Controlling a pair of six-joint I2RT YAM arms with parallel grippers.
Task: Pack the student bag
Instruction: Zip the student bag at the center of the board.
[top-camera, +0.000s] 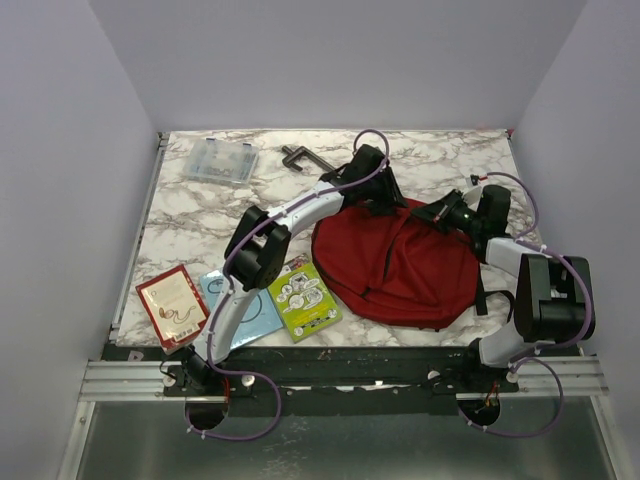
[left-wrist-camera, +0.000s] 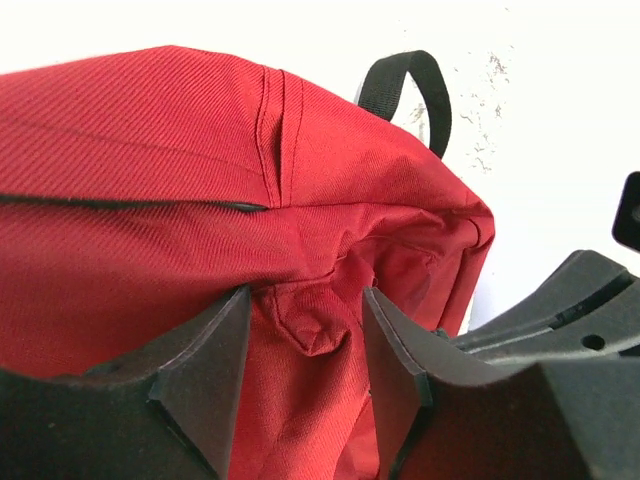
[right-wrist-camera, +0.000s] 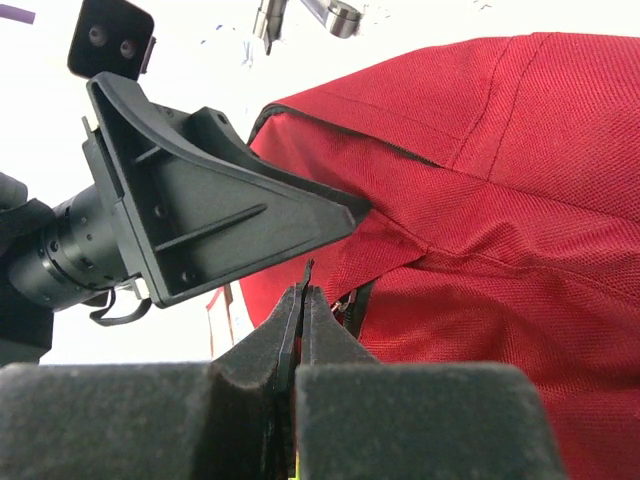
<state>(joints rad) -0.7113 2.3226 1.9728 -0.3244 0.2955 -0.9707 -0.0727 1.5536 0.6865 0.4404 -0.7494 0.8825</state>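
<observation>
- L fingers (left-wrist-camera: 228, 345): part open, set astride a small raised fold of red fabric. The fold sits in the gap betw. them; can't tell if either pad presses it yet. Nothing gripped for sure.
- R fingers (right-wrist-camera: 301, 322): closed tight, tips right at a crease of the bag (top-camera: 400, 270), just beside the L fingers. Can't tell if they pinch a zip tab or cloth; a small metal bit shows next to the tips.
- Bag: lies flat on the tabletop (top-camera: 200, 225), centre-right, in front of the R arm base. Near round from above, so long axis is hard to call. Dark zip line (left-wrist-camera: 130, 203) runs across the L wrist view above the fold; black loop handle (left-wrist-camera: 412, 92) at the bag's far end.
- Key relation: bag fabric is directly under and ahead of the L fingers. Both arms meet at the bag's far rim, side by side near its middle. L looks nearer to a usable hold.
- Guess at step: getting hold of cloth near the zip to open the bag; packing not begun, bag looks shut.
- Loose items wait left of the bag, apart from it: green card (top-camera: 303, 298), blue booklet (top-camera: 250, 318), red packet (top-camera: 172, 305). Clear box (top-camera: 220, 160) far left, well apart.
</observation>
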